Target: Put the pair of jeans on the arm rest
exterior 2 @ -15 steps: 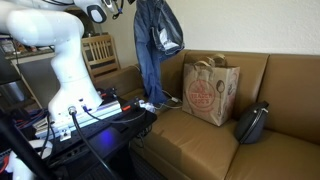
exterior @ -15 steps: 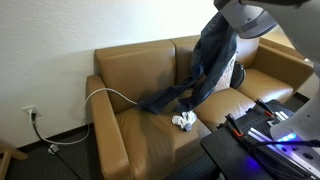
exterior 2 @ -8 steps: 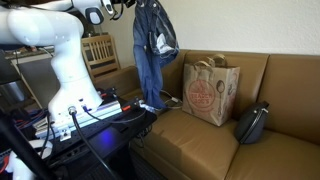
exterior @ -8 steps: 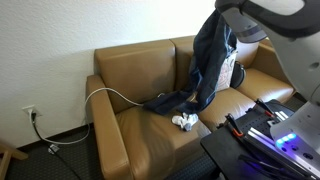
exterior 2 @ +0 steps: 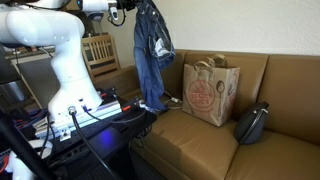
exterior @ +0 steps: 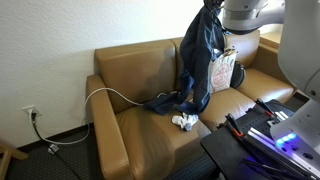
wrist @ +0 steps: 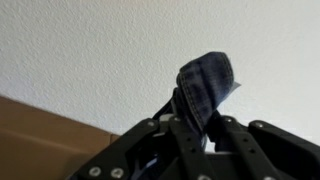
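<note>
Pinching a bunched fold of denim, the gripper [wrist: 193, 128] is closed on the pair of jeans [wrist: 205, 88], which hangs straight below it with its lower end trailing on the sofa seat [exterior: 150, 138]; the arm rest [exterior: 108, 135] lies well apart, far below.

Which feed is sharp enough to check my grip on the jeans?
Wrist view: gripper dark and soft, the pair of jeans clear against the bright wall. Exterior views: evenly lit, but the grasp sits at the top edge, too small to judge.
</note>
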Robot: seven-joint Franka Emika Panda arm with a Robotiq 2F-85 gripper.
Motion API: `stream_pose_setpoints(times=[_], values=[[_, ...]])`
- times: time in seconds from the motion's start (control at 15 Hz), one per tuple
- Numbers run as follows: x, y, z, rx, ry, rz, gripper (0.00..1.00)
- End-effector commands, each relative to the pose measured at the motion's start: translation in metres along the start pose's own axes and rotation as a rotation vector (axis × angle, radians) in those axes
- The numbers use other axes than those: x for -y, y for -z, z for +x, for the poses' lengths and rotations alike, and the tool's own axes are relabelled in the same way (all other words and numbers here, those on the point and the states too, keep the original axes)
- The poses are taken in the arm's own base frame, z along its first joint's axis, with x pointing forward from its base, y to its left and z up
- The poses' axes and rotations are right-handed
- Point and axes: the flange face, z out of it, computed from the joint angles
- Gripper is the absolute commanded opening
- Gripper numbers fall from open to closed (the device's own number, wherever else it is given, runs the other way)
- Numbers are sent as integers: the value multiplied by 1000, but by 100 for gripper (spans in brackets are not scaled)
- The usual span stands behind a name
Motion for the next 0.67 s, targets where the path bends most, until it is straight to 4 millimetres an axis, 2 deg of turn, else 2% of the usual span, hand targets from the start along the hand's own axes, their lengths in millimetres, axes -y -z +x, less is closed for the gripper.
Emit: stream_pose_setpoints(times=[0.0,0.07,0.13,0.33,0.4,0.47,0.53,0.6], values=[[0,-36,-2,11,-162,-117,6],[-11,-51,19,-26,-160,-210,6],[-5,-32,7,-6,-119,-135,25],[-14,-51,28,-47,-138,-203,25],[-30,-43,16,-27,-92,-213,6],[-38,-39,14,-34,-154,-236,6],[-19,-44,17,-42,-274,-258,6],[-3,-46,29,-57,-318,-254,6]])
